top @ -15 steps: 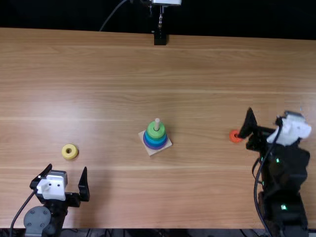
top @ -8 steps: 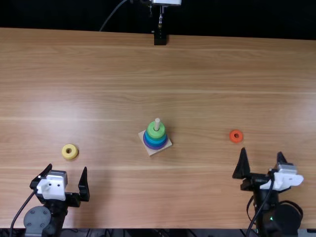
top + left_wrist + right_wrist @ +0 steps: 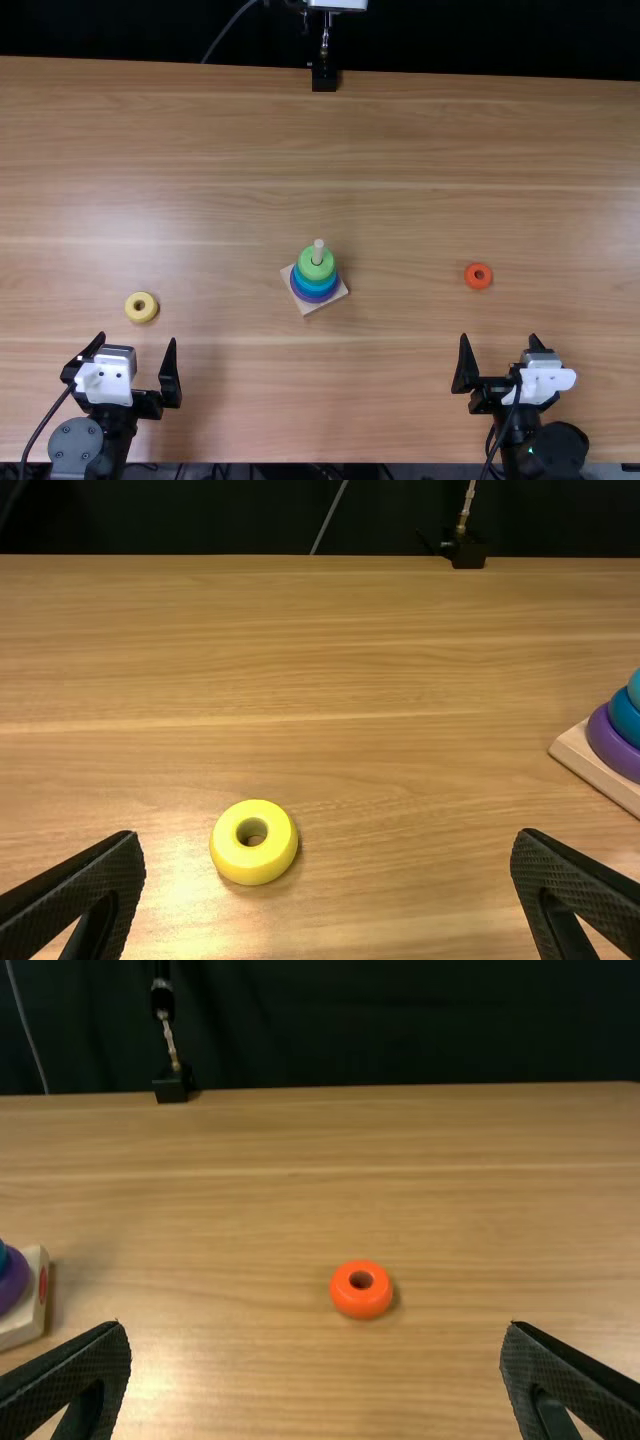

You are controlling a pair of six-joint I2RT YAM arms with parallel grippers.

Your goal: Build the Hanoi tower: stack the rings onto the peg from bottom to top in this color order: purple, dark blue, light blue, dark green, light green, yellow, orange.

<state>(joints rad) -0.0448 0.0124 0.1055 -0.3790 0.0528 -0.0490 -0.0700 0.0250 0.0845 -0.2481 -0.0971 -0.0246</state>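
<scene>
My left gripper (image 3: 139, 362) stands open at the near left, just short of the yellow ring (image 3: 141, 307), which lies flat on the table. My right gripper (image 3: 502, 358) is open too, nearer the table's front edge than the orange ring (image 3: 478, 276). On the wooden base (image 3: 326, 303) at mid-table, the peg (image 3: 318, 250) rises through stacked purple, blue and green rings, with light green (image 3: 312, 268) on top. The left wrist view has the yellow ring (image 3: 254, 842) beyond the left gripper (image 3: 328, 880); the right wrist view has the orange ring (image 3: 361, 1289) beyond the right gripper (image 3: 315, 1365).
The wooden table (image 3: 400, 140) spreads around the rings and tower. A black stand (image 3: 324, 78) with a cable rises at the far edge.
The right arm has drawn back from beside the orange ring toward the near edge, shifting somewhat left, while the ring stays on the table. The left arm has kept still.
</scene>
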